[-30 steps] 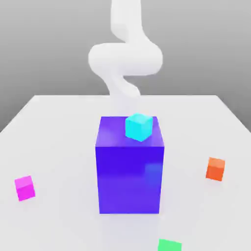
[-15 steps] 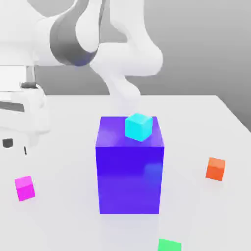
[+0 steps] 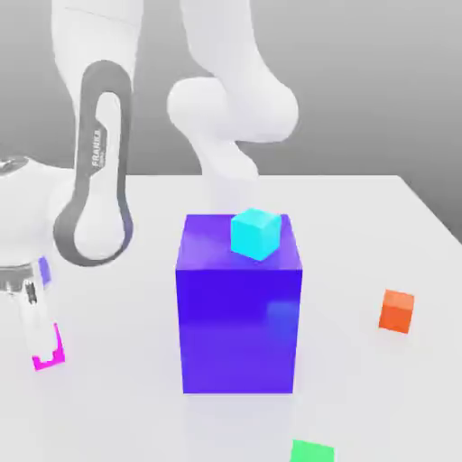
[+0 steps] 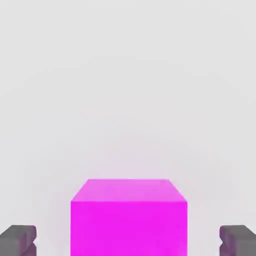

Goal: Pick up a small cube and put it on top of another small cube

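Now my hand (image 3: 36, 338) has come down at the exterior view's left edge of the desk (image 3: 361, 235), where a second ago my arm was not near the cubes at all and half a second ago the hand hung higher and further back. It sits low over the magenta cube (image 4: 129, 217), with one finger (image 3: 34, 325) dropping in front of it in the exterior view. Through the hand view I see the cube between my fingertips (image 4: 17, 240), a gap showing on each side, so my hand is spread wide and gripping nothing yet. That tells me the approach is about done and the grasp comes next: I judge I only need to settle a touch lower and close.

Nothing else has shifted. The cyan cube (image 3: 255, 234) rests on top of the tall blue block (image 3: 239, 316) at mid-desk, the orange cube (image 3: 397, 310) lies well apart toward the exterior view's right, and a green cube (image 3: 312, 450) sits near the front edge.
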